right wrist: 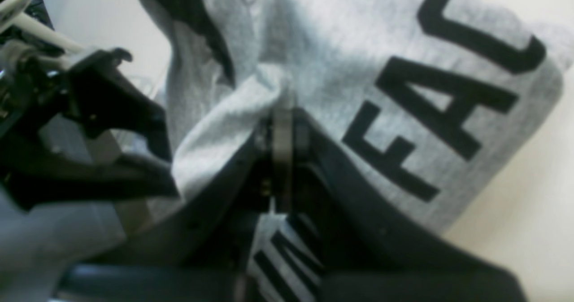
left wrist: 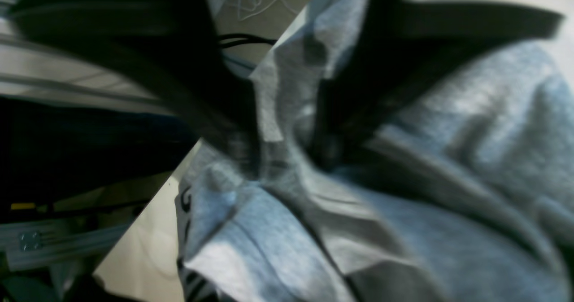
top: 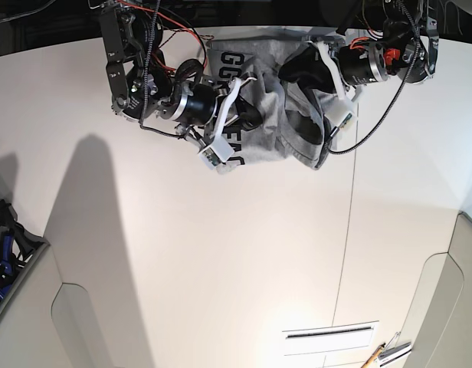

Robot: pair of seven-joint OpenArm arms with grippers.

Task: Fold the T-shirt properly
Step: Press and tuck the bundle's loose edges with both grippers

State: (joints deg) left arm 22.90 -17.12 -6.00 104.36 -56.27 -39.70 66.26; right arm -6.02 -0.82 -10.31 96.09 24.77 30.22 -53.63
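The T-shirt (top: 268, 107) is bunched up at the far edge of the worktop (top: 221, 253), roughly mid-width, with both arms on it. Grey heather fabric, black block lettering showing on the side toward the base view's left; a row of letters is also visible near the far edge.

The right gripper (right wrist: 281, 113) is pressed together on a ridge of the T-shirt (right wrist: 341, 64): in the right wrist view a pinched fold of cloth rises from between the closed fingertips. Letters "FA" and part of a third read across the fabric just beside the pinch; more lettering shows below, between the dark finger bodies. In the base view this gripper (top: 247, 115) sits on the shirt's left part as seen there.

The left gripper (left wrist: 282, 158) is still closing on the T-shirt (left wrist: 448, 158): in the left wrist view a strip of grey cloth runs up between the two dark fingers (left wrist: 210, 113), though the view is blurred. Heavy folds of fabric fill the right and bottom of that view; a bit of black lettering shows at the lower left edge of the cloth. In the base view this gripper (top: 313, 73) is over the shirt's right part, near the far edge.

The shirt is crumpled, with a fold hanging toward the near side.
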